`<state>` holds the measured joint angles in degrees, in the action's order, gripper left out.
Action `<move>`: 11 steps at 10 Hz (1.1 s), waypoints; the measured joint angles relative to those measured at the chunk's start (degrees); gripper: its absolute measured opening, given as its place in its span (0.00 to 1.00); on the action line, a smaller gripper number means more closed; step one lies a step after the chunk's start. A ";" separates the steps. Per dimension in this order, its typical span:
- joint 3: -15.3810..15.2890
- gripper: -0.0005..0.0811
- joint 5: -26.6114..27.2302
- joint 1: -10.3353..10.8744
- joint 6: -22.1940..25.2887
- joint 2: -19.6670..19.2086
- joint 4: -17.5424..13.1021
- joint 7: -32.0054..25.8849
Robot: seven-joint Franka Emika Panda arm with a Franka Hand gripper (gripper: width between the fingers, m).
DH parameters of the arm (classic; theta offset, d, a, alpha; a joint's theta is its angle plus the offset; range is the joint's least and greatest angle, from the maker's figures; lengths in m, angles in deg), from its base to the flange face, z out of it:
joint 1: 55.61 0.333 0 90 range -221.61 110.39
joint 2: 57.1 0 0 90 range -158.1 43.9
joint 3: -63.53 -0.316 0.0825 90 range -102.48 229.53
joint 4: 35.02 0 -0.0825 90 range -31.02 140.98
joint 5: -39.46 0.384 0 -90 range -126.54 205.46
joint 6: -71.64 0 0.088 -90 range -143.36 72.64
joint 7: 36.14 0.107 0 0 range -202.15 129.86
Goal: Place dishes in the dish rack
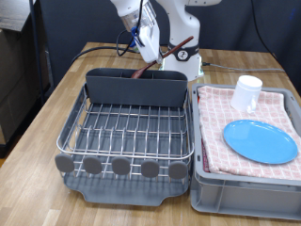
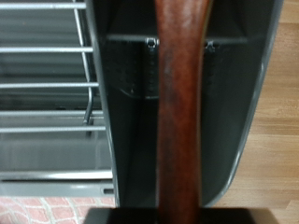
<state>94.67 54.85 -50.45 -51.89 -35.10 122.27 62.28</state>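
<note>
Wooden spoon held over the cutlery holder.

At left on the bench [image 1: 38, 113], the dish rack [image 1: 127, 132]; at its far edge the jaws of the gripper [image 1: 150, 47] grasp the wooden spoon [image 1: 162, 55] above the cutlery holder [image 1: 136, 87]. Right: mug [image 1: 247, 91], plate [image 1: 261, 140] on the cloth-lined bin [image 1: 246, 188].

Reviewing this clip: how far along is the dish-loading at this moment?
Done: nothing rests on the dish rack's wire grid yet. In hand: the gripper holds the wooden spoon tilted over the grey cutlery holder; the wrist view shows its handle running into that holder. Left: the blue plate and white mug sit on the checkered cloth in the bin at the exterior view's right.
</note>
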 joint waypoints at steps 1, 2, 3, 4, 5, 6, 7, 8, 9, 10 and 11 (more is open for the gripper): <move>0.37 0.12 0.20 0.01 -0.04 -1.14 -0.52 -0.54; 0.57 0.12 0.25 0.02 -0.48 -2.31 -0.93 -1.04; 0.57 0.12 0.26 0.02 -1.74 -3.30 -1.00 -1.21; 0.50 0.12 0.26 0.03 -2.90 -4.03 -0.98 -1.19; 0.23 0.12 0.26 0.03 -4.00 -4.47 -0.98 -0.99; -0.13 0.32 0.24 0.03 -4.71 -4.80 -0.98 -0.79; -0.48 0.51 0.24 0.03 -4.98 -5.10 -0.98 -0.63; -0.86 0.51 0.21 0.03 -5.64 -5.42 -0.96 -0.41; -1.69 0.71 -1.06 -0.06 -6.72 -5.73 -0.88 0.91; -3.09 0.71 -3.65 -0.28 -8.06 -5.92 -0.76 3.77; -4.76 0.88 -6.80 -0.54 -9.06 -5.95 -0.73 7.51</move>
<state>89.91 48.05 -50.99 -60.95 -41.05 121.54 69.79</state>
